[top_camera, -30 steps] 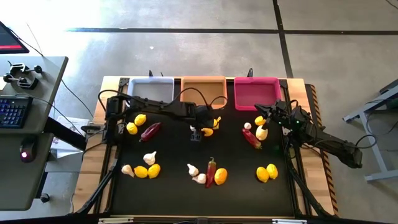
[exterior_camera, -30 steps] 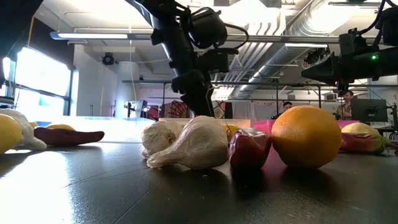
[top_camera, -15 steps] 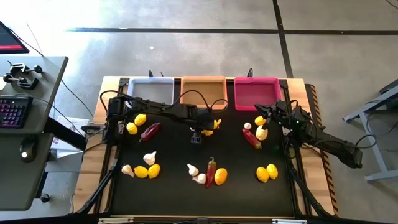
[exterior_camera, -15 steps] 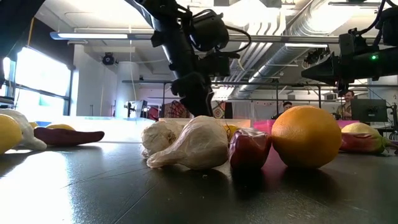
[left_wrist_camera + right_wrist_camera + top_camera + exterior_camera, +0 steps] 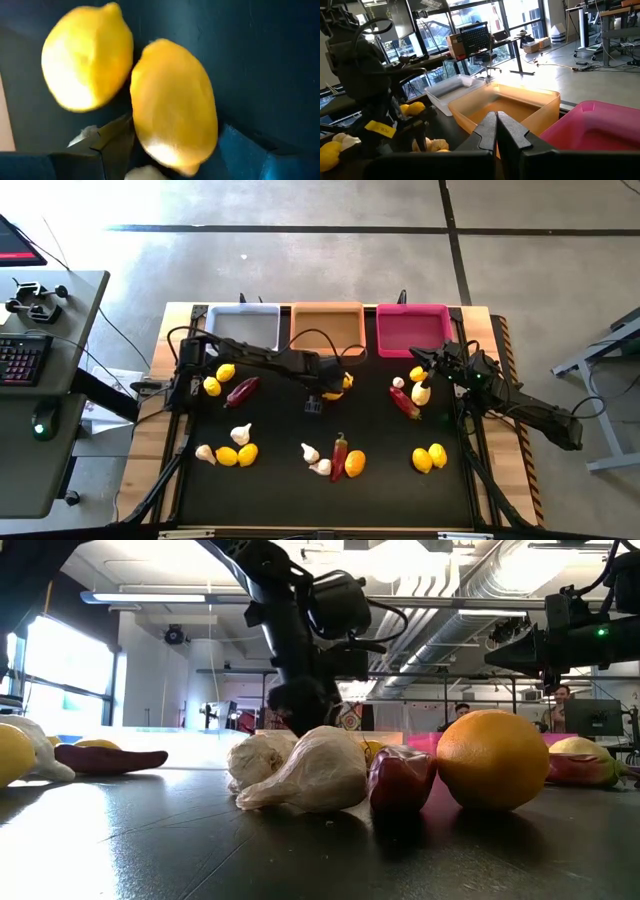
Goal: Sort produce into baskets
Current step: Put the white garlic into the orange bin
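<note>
Three shallow baskets, white (image 5: 243, 326), orange (image 5: 327, 327) and magenta (image 5: 412, 329), stand side by side along the far edge. Yellow lemons (image 5: 226, 372), white garlic bulbs (image 5: 240, 434) and dark red chilies (image 5: 241, 391) lie scattered across the black bench (image 5: 280, 480), with two lemons (image 5: 172, 105) touching just before the orange basket.

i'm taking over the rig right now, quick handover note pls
Left claw: down over two lemons just in front of the orange basket, wide around one, not lifted.
Right claw: shut, empty, waiting in front of the magenta basket.
Done: nothing seen in the white basket, orange or magenta one.
Left: all lemons, garlic bulbs and chili peppers lie scattered on the black mat.
</note>
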